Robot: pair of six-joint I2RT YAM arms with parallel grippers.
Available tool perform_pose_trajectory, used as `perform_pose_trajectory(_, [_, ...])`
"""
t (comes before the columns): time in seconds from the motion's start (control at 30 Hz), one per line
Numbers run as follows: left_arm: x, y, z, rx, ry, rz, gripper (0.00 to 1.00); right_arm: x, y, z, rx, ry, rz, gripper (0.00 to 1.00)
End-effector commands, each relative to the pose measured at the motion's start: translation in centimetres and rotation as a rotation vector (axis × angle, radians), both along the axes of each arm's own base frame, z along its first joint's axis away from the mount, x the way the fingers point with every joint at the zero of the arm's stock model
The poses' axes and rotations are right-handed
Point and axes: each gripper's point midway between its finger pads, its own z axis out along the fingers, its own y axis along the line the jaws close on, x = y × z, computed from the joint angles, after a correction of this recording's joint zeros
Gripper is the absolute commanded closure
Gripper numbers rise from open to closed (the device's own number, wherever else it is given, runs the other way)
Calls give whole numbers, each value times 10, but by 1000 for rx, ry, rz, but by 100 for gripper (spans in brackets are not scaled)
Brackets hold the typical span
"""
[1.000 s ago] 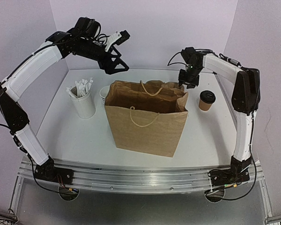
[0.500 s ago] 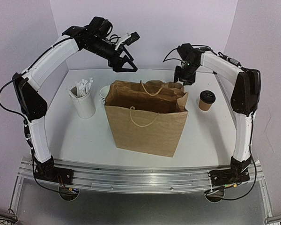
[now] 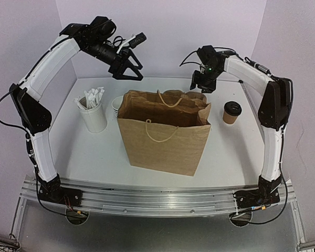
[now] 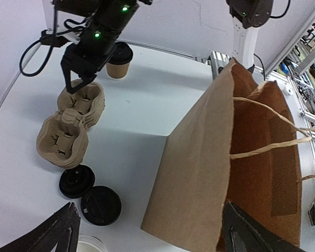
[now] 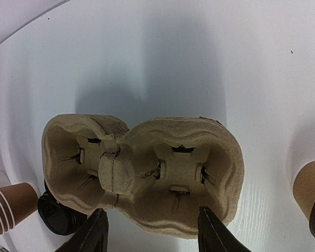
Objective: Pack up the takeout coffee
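The takeout coffee (image 3: 232, 112), a small brown cup with a black lid, stands on the table right of the brown paper bag (image 3: 165, 131). It also shows in the left wrist view (image 4: 118, 59) and at the right edge of the right wrist view (image 5: 310, 194). My right gripper (image 3: 196, 86) is open and empty behind the bag, to the left of the coffee. It hovers over a stack of pulp cup carriers (image 5: 147, 168), its fingertips (image 5: 215, 233) framing the near rim. My left gripper (image 3: 128, 77) is open and empty, high above the bag's back left corner.
A tall white cup of wrapped straws (image 3: 93, 113) stands left of the bag. Behind the bag are two loose black lids (image 4: 89, 194) and a stack of lidless brown cups (image 5: 8, 207). The bag stands upright and open in the middle. Walls enclose the table on the back and both sides.
My right gripper has moved left, away from the coffee, to above the cup carriers. My left arm swung right, then back left, staying high behind the bag.
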Motion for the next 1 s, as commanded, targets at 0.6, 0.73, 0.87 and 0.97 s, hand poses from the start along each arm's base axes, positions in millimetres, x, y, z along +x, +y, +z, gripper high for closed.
perform_pose_trajectory(0.6, [-41, -15, -29, 208, -152, 37, 69, -17, 9, 24, 21, -40, 22, 45])
perform_pose_trajectory(0.73, [-42, -4, -24, 226, -64, 170, 95, -20, 12, 27, 28, -43, 26, 45])
perform_pose_trajectory(0.87, [-50, 12, -25, 256, 26, 275, 100, -22, 16, 28, 38, -42, 29, 45])
perform_pose_trajectory(0.97, [-51, 33, -31, 291, 37, 381, 100, -22, 18, 32, 48, -49, 16, 46])
